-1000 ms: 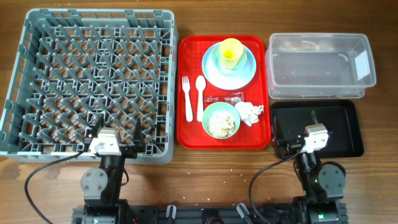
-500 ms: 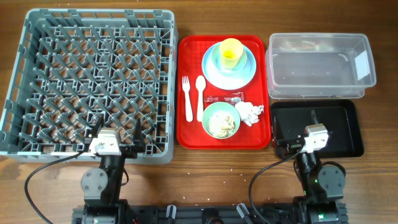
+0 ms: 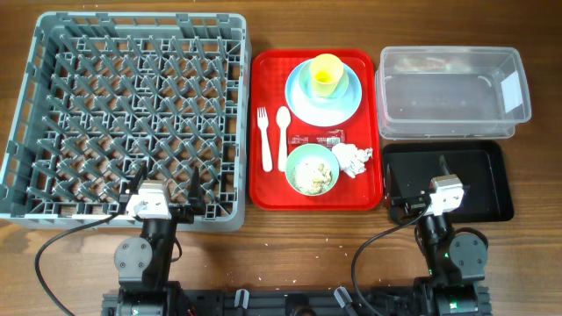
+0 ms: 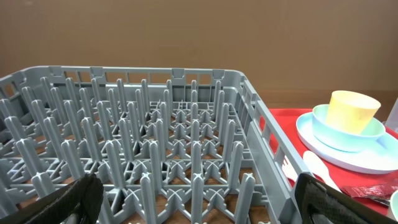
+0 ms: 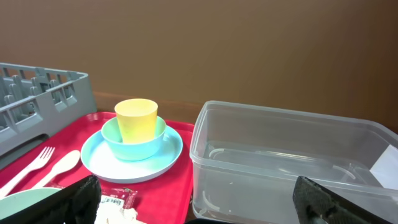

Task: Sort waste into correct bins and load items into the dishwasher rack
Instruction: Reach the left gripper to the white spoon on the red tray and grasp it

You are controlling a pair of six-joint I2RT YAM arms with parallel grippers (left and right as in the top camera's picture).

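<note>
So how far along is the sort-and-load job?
Done: nothing. The large grey pegged plastic rack holds no dishes.
In hand: nothing. The left gripper and right gripper are open and empty.
Left: everything. White plastic fork, white plastic spoon, yellow cup, pale blue bowl, light blue plate, pale green bowl of rice scraps, crumpled white napkin and red wrapper sit on the red serving tray.

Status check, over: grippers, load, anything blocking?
Left gripper open, empty, at rack near edge. Right gripper open, empty, over black tray. Napkin, bowl, all else on red tray. Nothing blocking.
</note>
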